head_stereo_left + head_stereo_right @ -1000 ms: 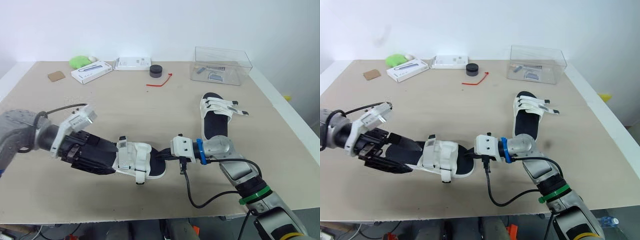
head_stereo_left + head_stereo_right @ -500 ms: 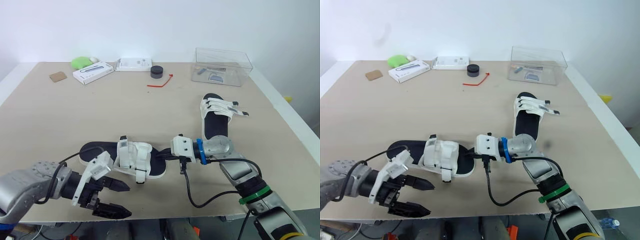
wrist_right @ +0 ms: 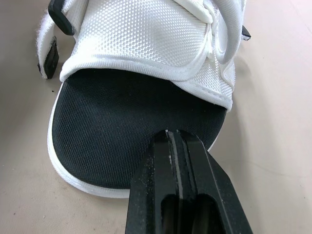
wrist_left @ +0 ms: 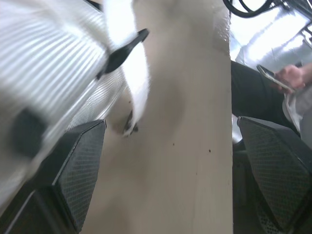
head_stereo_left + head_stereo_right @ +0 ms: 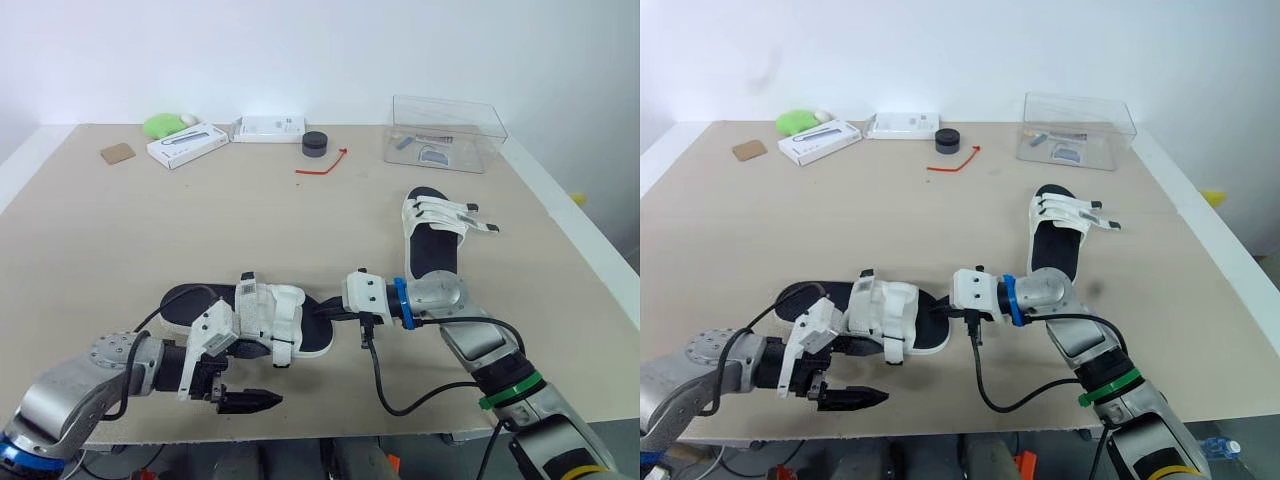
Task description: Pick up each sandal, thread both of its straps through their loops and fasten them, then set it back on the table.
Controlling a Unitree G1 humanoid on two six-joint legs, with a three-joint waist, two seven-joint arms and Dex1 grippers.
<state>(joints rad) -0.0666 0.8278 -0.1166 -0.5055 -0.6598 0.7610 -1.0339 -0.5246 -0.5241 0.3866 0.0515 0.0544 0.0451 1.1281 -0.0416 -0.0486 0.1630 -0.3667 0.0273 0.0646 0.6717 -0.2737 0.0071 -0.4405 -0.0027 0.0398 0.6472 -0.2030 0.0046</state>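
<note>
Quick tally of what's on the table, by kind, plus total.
Black-soled sandals with white straps: 2
Flat white boxes: 2
Clear plastic container: 1
Black round puck: 1
Red cord: 1
Green soft lump: 1
Brown cardboard square: 1
Total: 9

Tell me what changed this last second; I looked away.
The left gripper drew back from the heel of the near sandal toward the near edge of the table, and is open. The right gripper stayed shut at its toe; that sandal and the far sandal kept their places.
</note>
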